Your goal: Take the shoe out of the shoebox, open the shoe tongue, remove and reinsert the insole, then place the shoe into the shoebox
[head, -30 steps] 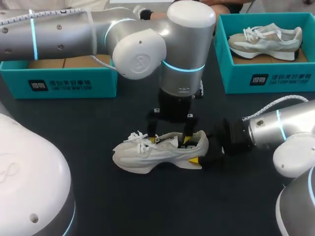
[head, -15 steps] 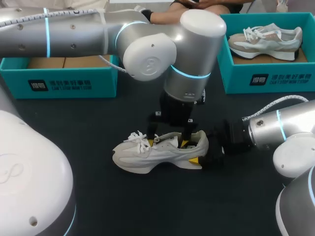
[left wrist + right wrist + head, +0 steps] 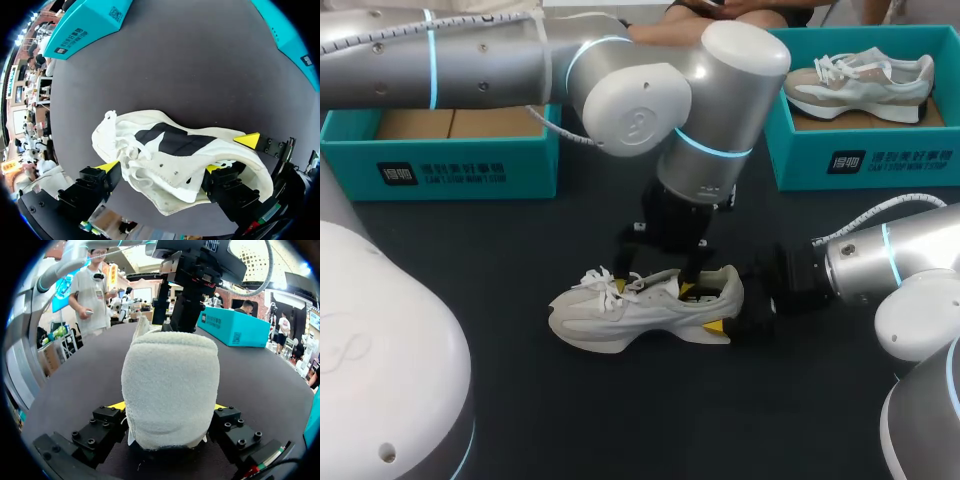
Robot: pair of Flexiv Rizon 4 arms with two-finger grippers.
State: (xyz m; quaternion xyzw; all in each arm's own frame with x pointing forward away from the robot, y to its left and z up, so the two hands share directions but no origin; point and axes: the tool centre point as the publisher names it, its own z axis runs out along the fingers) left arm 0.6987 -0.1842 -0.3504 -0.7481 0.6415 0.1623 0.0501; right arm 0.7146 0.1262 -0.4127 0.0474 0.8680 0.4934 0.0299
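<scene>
1. The left shoebox [image 3: 440, 170], teal with a brown lining, sits at the table's [image 3: 570, 400] far left edge. I see no shoe in it.
2. My left arm comes in from the left, passes over that box and points straight down at the middle of the table.
3. My left gripper [image 3: 661, 282] hangs over the shoe [image 3: 620, 315]. Its 2 fingers stand wide apart: 1 yellow tip is by the laces and the other is down in the ankle opening. The tongue area lies between them. I cannot see both fingers pressing on it, so I read the jaws as spread and holding nothing.
4. The shoe, off-white with a dark insole showing in the left wrist view, rests on its sole on the table. Its toe points left and its heel points right.
5. My right gripper [image 3: 168, 407] is at the heel. 1 finger bears on each side of the padded heel, so the jaws clamp the shoe there.
6. The right shoebox [image 3: 860, 165], also teal, sits at the far right and contains a second shoe [image 3: 860, 80].
</scene>
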